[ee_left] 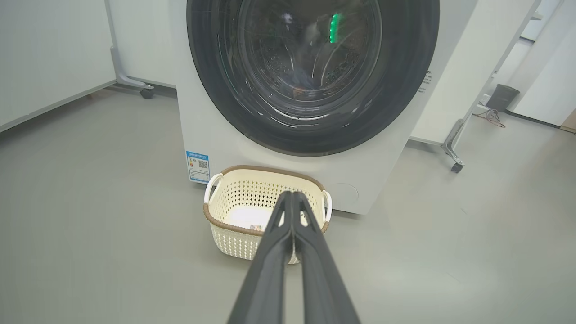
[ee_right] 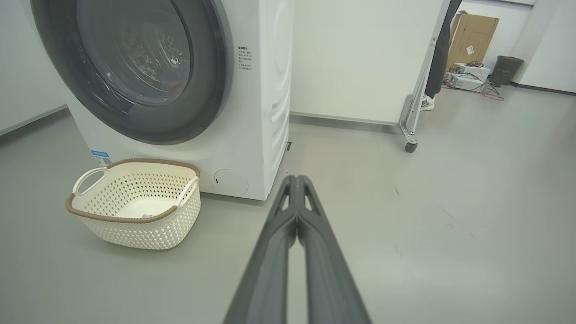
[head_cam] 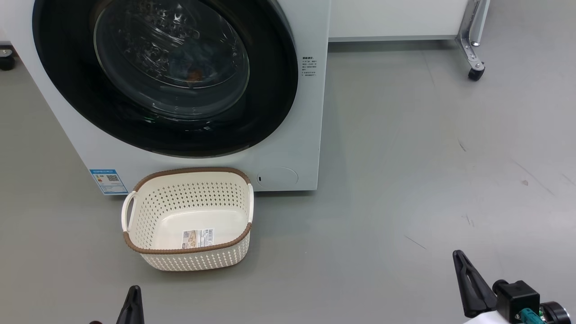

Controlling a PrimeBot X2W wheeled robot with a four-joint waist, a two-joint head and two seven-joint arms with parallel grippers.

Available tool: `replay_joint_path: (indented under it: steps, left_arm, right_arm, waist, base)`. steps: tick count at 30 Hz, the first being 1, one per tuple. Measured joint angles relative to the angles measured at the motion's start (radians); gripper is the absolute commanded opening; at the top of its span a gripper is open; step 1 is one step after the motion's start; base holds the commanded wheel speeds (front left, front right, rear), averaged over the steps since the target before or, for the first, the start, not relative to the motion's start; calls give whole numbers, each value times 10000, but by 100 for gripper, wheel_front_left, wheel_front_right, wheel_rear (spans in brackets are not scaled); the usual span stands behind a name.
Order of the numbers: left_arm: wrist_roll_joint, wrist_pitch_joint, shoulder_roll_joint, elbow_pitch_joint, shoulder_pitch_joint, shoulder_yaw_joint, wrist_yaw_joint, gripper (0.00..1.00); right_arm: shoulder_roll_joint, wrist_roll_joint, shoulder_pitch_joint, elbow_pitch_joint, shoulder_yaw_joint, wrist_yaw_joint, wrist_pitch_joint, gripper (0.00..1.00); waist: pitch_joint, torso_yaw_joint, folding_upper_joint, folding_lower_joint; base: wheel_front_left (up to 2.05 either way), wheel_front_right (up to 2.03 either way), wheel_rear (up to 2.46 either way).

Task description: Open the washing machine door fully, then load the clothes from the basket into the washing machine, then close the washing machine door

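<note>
The basket (head_cam: 193, 261) is set on the floor (head_cam: 405, 180), straight ahead of the jaws of the left gripper (ee_left: 293, 194) and ahead-left of those of the right gripper (ee_right: 297, 177). Just behind it the washer (head_cam: 297, 148) is placed, with its door (head_cam: 270, 112) shut and clothes (head_cam: 193, 74) inside.

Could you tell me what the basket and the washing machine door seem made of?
The basket looks like matte cream moulded plastic, judging by its regular punched holes; its brown rim seems to imitate weave. The washing machine door seems a glossy black plastic ring around clear glass, given the reflections.
</note>
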Motion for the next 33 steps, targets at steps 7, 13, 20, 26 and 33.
replay_joint_path:
  steps: [7,13,20,26,33]
  left_arm:
    - [-443,15,-52,52,9,-65,0,0]
    - [-1392,190,-52,21,-3,-73,0,0]
    - [-2211,422,-48,21,-48,-50,10,0]
    - [-2938,631,-23,33,-161,-33,12,0]
    - [-3885,836,36,82,-409,-8,13,0]
  right_arm:
    - [111,468,123,117,8,12,65,0]
    - [209,1354,106,105,-82,81,178,0]
    - [249,2685,72,109,-318,105,464,0]
    - [293,3503,-124,123,-487,180,698,0]
    - [347,4525,-215,190,-683,221,963,0]
  waist:
    - [28,-27,0,0]
    - [66,-62,0,0]
    - [106,-94,0,0]
    - [139,-122,0,0]
    - [176,-155,0,0]
  base:
    - [0,0,0]
    - [0,0,0]
    - [0,0,0]
    - [0,0,0]
    - [0,0,0]
